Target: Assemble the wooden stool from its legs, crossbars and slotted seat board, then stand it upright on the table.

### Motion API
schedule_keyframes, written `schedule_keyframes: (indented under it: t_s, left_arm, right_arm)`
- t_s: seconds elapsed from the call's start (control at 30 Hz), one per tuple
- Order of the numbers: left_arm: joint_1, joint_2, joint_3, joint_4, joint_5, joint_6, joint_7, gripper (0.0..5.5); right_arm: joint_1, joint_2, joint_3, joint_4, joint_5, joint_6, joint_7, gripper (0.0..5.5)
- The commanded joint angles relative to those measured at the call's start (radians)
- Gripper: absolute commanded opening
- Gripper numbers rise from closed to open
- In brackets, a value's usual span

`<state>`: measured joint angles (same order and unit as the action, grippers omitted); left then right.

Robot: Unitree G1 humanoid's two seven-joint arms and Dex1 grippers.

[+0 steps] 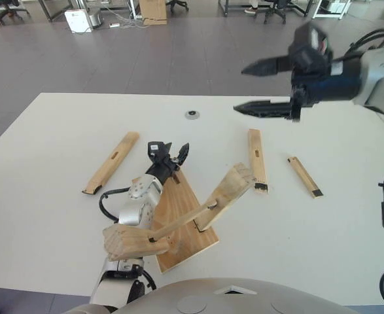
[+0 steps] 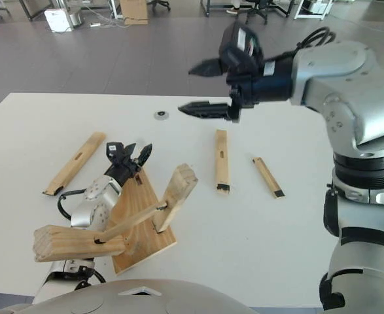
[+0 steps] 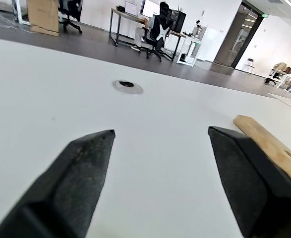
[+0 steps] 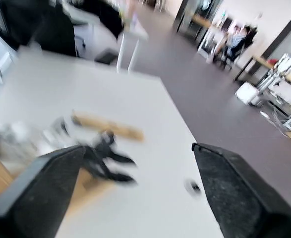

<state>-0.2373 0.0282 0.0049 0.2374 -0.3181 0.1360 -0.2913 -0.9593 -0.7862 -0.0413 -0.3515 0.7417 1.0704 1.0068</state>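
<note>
Judging this, I'm under halfway: one joined leg pair (image 1: pixel 227 191) leans on the seat board (image 1: pixel 190 247) near the table (image 1: pixel 48 131) front edge. The left leg (image 1: pixel 111 163), right leg (image 1: pixel 257 159) and short bar (image 1: pixel 304 176) lie loose. The left gripper (image 1: pixel 171 152) and right gripper (image 1: pixel 241 89) both gape, empty.

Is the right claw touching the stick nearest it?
Apart. Left eye view: the right claw hangs open, bare table showing between it and the stick.

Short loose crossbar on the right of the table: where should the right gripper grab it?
Probably best to take the short crossbar at mid-length, jaws across its narrow width, coming straight down. It lies flat on the table, apart from the leg beside it, so both long edges are free. The right gripper hangs open above.
</note>
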Motion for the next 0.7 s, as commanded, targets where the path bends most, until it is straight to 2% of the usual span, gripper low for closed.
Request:
schedule_keyframes:
  t_s: [0.03, 0.13, 0.33, 0.43, 0.53, 0.6, 0.7]
  left_arm:
    - [-0.056, -0.007, 0.031, 0.076, 0.029, -0.051, 0.028, 3.47]
    - [-0.056, -0.015, 0.041, 0.097, 0.040, -0.079, 0.040, 3.47]
    - [-0.086, -0.016, 0.041, 0.125, 0.054, -0.098, 0.030, 3.47]
    - [-0.085, -0.006, 0.041, 0.099, 0.056, -0.097, 0.019, 3.47]
    - [-0.074, 0.011, 0.043, 0.037, 0.055, -0.084, 0.011, 3.47]
    - [-0.062, 0.021, 0.043, -0.007, 0.053, -0.073, 0.011, 3.47]
    - [-0.046, 0.030, 0.042, -0.047, 0.052, -0.059, 0.012, 3.47]
  right_arm:
    - [0.100, 0.038, -0.116, -0.199, 0.277, 0.223, -0.113, 4.06]
    - [0.183, 0.050, -0.154, -0.253, 0.451, 0.322, -0.220, 4.06]
    - [0.312, 0.024, -0.111, -0.319, 0.496, 0.307, -0.325, 4.06]
    - [0.366, -0.028, -0.050, -0.372, 0.400, 0.246, -0.328, 4.06]
    - [0.380, -0.047, 0.061, -0.364, 0.168, 0.088, -0.378, 4.06]
    - [0.370, -0.016, 0.124, -0.327, 0.025, -0.025, -0.424, 4.06]
    - [0.376, 0.056, 0.145, -0.324, -0.039, -0.102, -0.466, 4.06]
